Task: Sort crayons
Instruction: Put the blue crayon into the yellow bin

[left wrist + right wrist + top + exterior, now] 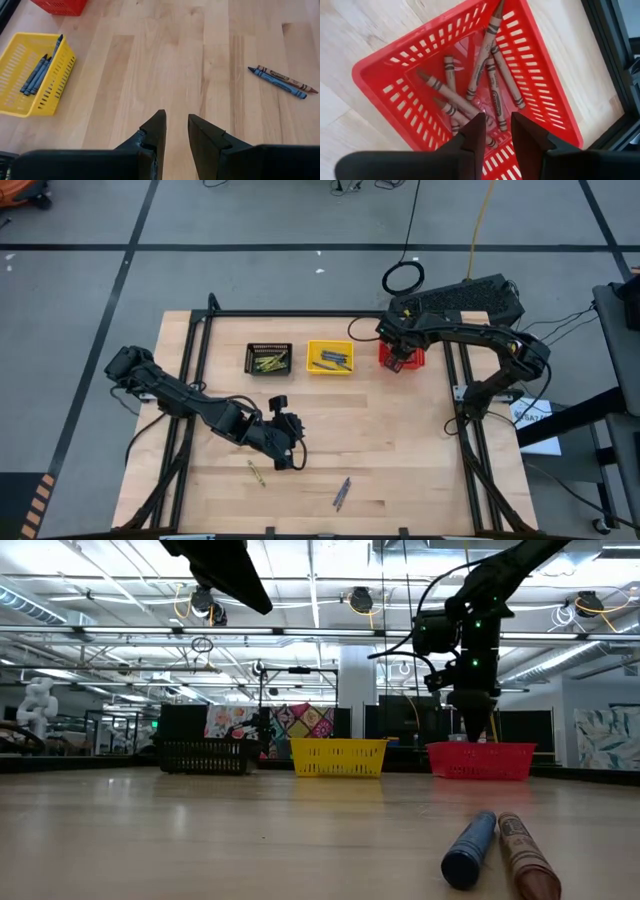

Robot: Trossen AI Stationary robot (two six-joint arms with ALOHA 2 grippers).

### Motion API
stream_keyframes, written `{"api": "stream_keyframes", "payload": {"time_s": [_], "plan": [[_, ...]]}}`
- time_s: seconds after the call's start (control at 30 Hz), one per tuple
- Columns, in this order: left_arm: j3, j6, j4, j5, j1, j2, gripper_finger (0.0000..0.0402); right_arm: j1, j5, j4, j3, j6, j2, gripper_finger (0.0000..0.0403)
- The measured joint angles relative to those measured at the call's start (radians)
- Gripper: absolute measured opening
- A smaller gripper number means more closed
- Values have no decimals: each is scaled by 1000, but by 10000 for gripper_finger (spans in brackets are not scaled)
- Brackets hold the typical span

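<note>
Dropping brown crayons (pixel 485 75) into the red basket (pixel 380 70) below the right claw (pixel 495 127), fingers apart, empty.
The leaning crayon could be knocked out if clipped on withdrawal.

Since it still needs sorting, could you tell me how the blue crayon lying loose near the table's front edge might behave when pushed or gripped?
The blue crayon looks round, so it would probably roll if nudged sideways. It lies against a brown crayon, which a grip might disturb. It seems thin and may snap under a hard squeeze.
</note>
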Motion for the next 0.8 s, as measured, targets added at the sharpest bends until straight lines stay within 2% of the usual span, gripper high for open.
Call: {"api": "stream_keyframes", "payload": {"time_s": [0.17, 0.43, 0.57, 0.8], "plan": [[0, -1, -41, 1, 0, 0, 86, 14, 1, -18, 0, 15, 0, 80], [0, -123, -164, 59, 0, 0, 86, 66, 1, -98, 17, 31, 0, 80], [0, -131, -165, 108, 0, 2, 86, 102, 3, -190, 79, 83, 0, 80], [0, -132, -165, 114, 0, 3, 86, 188, -9, -266, 216, 140, -1, 80]]}}
